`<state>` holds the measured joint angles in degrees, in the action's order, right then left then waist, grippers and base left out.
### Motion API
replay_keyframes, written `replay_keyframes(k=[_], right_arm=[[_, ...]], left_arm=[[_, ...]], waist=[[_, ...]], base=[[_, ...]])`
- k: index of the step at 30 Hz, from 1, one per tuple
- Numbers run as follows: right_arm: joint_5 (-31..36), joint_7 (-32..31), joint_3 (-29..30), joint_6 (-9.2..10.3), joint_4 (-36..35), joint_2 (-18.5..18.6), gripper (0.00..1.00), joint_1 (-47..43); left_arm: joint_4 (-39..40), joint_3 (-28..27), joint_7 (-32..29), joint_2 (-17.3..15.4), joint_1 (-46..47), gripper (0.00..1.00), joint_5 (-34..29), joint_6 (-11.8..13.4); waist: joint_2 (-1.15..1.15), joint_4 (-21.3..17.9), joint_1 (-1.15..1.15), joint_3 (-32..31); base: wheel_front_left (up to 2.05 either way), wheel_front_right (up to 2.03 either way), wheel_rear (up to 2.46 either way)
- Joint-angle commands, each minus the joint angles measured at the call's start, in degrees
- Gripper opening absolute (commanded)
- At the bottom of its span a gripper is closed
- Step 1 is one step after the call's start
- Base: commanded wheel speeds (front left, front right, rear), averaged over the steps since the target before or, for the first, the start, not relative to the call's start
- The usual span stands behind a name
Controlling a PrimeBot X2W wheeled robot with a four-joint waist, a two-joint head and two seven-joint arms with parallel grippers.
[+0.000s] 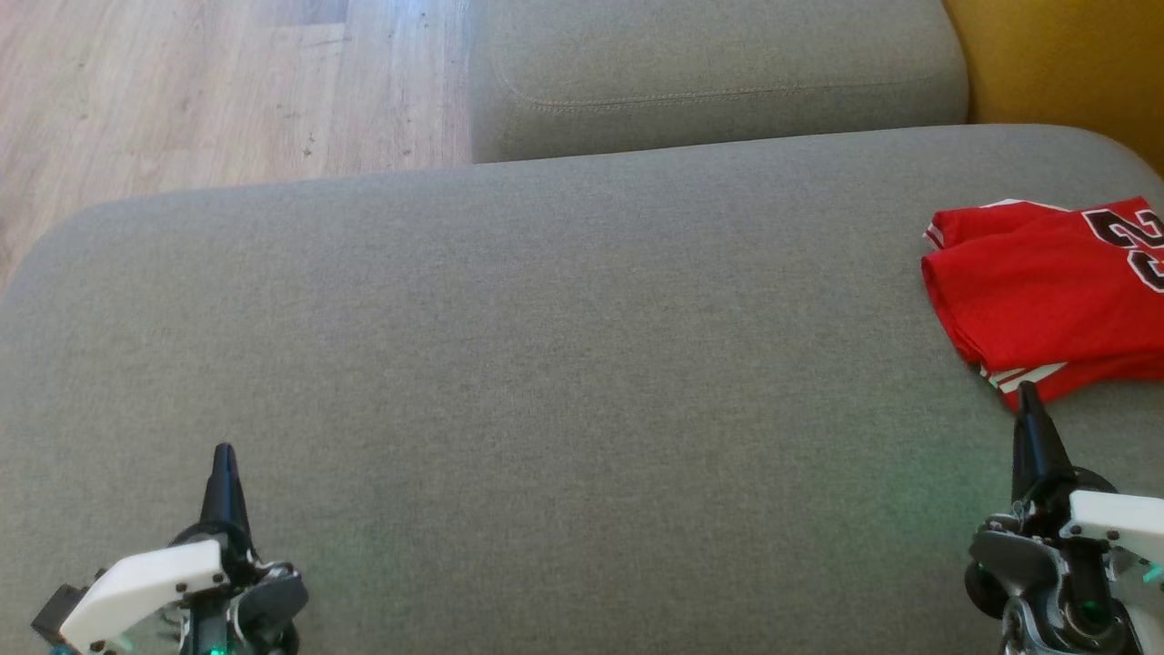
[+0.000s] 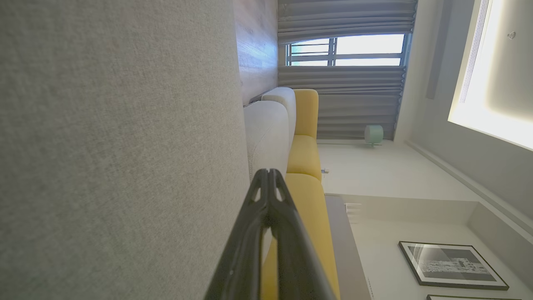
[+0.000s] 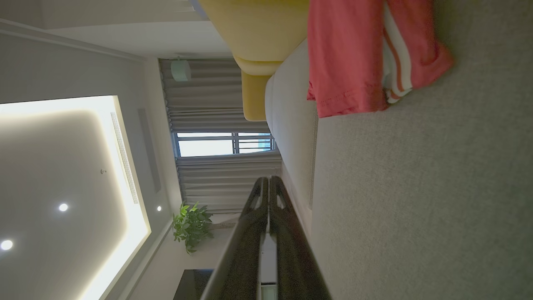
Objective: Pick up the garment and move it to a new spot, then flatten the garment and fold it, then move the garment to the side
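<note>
The folded red garment (image 1: 1037, 291) lies at the far right of the grey sofa seat (image 1: 546, 346), cut off by the head view's right edge, so its long axis cannot be told. Its black, white-edged numerals are cropped; the first looks like a 2. Wooden floor (image 1: 227, 82) and a yellow cushion (image 1: 1073, 55) lie beyond. The garment's striped corner points towards the nearby right gripper (image 1: 1028, 391); the left gripper (image 1: 223, 452) sits well apart. Both grippers' fingers are pressed together, holding nothing.

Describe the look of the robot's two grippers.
The left gripper and right gripper each have long, tapering black fingers with small oval cut-outs near the tips. Behind them sit white plastic housings with dark screws, over grey and black joint parts, with small green lights glowing.
</note>
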<state>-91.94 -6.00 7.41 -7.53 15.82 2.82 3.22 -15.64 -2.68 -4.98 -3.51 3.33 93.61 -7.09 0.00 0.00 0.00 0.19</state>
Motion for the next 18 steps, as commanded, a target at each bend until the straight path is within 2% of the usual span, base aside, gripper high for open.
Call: replay_keyframes(k=[1, 18], right_arm=[[-0.43, -0.29, -1.13, 0.04, -1.81, 0.27, 0.0, 2.94], [-0.36, -0.35, -1.06, 0.04, -1.8, 0.22, 0.0, 2.95]], left_arm=[[1.65, -2.31, -0.27, -0.48, 2.73, 0.0, -0.17, -0.4], [1.64, -2.63, -0.53, -0.26, 2.76, 0.0, -0.44, -0.4]], waist=[[0.0, 0.0, 0.0, -0.01], [0.0, 0.0, 0.0, -0.01]], base=[[0.0, 0.0, 0.0], [0.0, 0.0, 0.0]])
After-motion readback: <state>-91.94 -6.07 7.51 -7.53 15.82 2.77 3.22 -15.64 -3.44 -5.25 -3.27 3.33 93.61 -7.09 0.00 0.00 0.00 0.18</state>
